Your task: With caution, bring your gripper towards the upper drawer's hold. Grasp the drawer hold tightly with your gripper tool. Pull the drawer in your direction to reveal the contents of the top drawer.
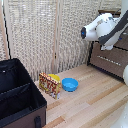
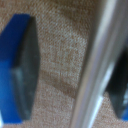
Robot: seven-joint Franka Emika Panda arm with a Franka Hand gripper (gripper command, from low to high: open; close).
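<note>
**The bar sat between two blue fingers**

The gripper was very close up and blurry. One blue finger with a dark grey pad was on one side. The other finger only peeked in at the edge. The shiny silver drawer hold ran between them, nearer the peeking finger. Behind it was the brown top drawer. The fingers had a gap around the bar.

A: Surface: pale wooden plank table top.

B: Items resting on it?

A: Blue bowl; patterned orange box just beside it; black fabric case at the exterior view's left; dark brown dresser at the right.
</note>
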